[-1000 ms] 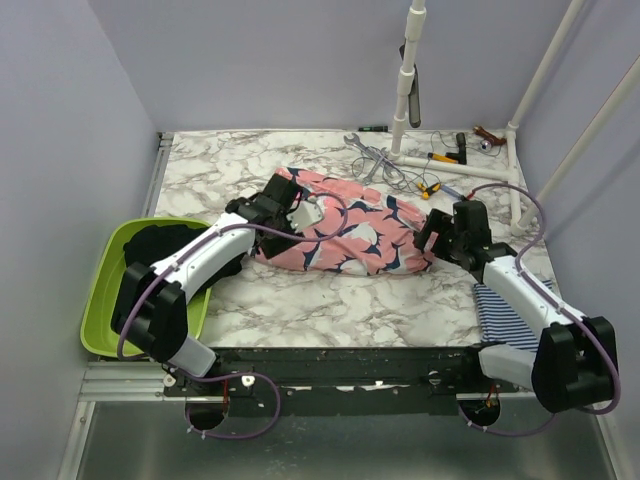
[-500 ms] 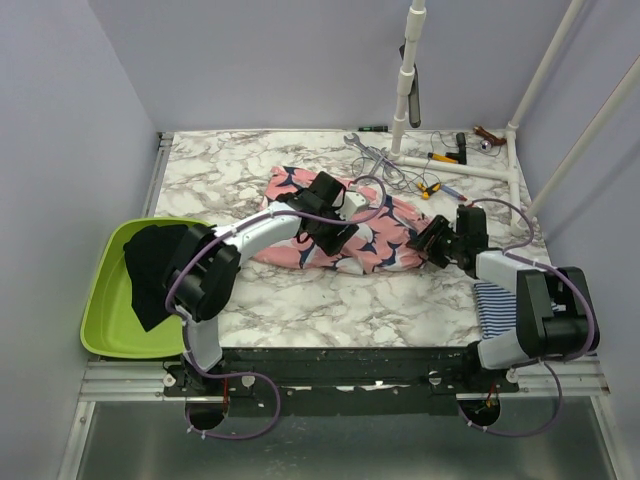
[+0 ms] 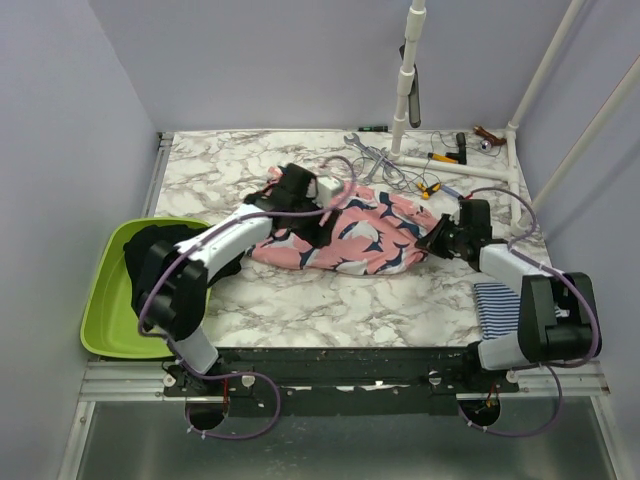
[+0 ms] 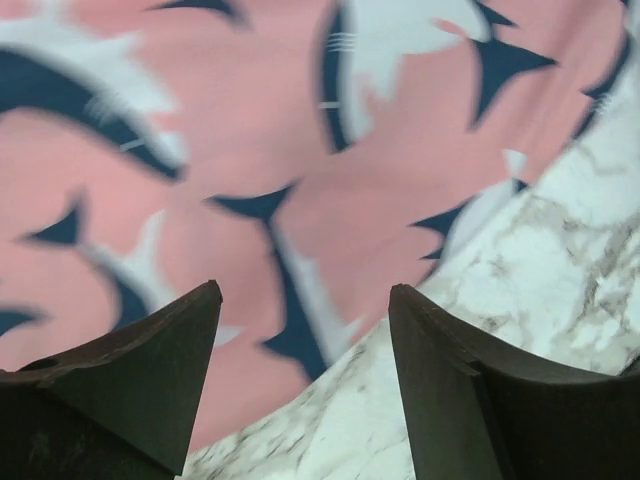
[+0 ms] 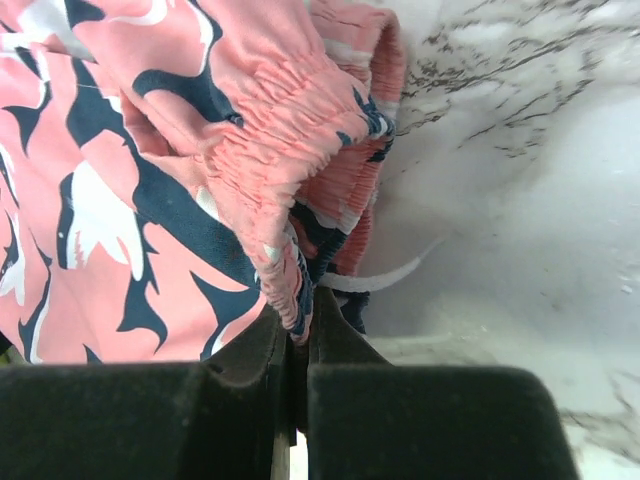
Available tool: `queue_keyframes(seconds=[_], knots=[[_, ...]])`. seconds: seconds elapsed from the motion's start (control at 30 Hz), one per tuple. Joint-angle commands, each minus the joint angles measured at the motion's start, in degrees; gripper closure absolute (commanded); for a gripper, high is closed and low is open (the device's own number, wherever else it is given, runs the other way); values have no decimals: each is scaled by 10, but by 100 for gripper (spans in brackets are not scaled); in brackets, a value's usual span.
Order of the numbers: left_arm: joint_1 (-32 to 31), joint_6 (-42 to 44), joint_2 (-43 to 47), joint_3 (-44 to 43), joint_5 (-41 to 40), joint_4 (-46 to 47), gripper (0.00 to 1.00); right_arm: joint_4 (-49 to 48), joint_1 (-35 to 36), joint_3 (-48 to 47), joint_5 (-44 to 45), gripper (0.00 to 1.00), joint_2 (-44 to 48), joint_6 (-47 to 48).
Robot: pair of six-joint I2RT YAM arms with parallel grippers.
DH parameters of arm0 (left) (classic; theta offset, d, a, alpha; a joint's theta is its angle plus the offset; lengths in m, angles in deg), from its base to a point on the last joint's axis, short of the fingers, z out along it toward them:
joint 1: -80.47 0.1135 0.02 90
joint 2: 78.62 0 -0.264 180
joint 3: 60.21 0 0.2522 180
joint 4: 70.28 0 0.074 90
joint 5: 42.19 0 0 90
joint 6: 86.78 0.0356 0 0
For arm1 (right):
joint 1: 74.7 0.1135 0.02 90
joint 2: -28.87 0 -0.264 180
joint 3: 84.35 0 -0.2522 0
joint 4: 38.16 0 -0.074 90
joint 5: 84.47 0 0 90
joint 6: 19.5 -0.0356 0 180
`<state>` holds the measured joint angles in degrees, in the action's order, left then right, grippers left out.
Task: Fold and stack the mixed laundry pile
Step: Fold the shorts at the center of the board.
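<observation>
1. Laundry pile (image 3: 370, 235) is lying split three ways. The pink shark-print garment (image 3: 385, 222) is sprawling crumpled across the middle of the desk (image 3: 300, 300). The striped garment (image 3: 500, 312) is lying at the near right edge. The black garment (image 3: 145, 250) is sitting heaped in the green basin (image 3: 95, 330) on the left.
2. Right jaws are clenching a thin fold of the pink garment's elastic waistband (image 5: 300, 190) at its right end, with a white drawstring (image 5: 395, 278) trailing onto the marble just beside them.
3. Left jaws are standing released above the pink cloth near its edge and grasping nothing. Fabric and bare desk are both showing between the fingers (image 4: 150, 350).
4. Folding appears to be only starting. Only the striped garment is looking folded and nothing is stacked.
5. The right-hand pinch is looking shallow, so a hard pull could be letting the gathered waistband slide free.
6. The left jaws are sitting over the cloth's border, so closing there could be catching too little fabric or scraping the marble.
7. Lifting from one end only could be dragging the garment into a bunch or toward the tools (image 3: 437, 157) and cables at the far edge, and the loose drawstring could be snagging.
</observation>
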<state>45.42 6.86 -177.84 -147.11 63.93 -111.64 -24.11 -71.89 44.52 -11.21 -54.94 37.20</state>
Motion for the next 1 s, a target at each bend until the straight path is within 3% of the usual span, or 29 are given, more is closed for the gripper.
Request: queue_keyframes(seconds=[0.0,0.1,0.3,0.6,0.8,0.97], knots=[[123,-117,106,87,-33,97,28,83,-10,-28,65,99,62,64],[159,-118,89,99,-77,92,24,134,-10,-52,81,99,71,90],[187,-107,25,81,-42,35,23,256,-10,-124,164,99,90,139],[181,-117,59,122,5,69,23,400,-10,-242,234,99,106,188],[154,-143,34,100,36,65,23,512,-7,-356,284,99,46,188],[154,-168,-18,88,47,71,30,550,75,-430,331,99,4,168]])
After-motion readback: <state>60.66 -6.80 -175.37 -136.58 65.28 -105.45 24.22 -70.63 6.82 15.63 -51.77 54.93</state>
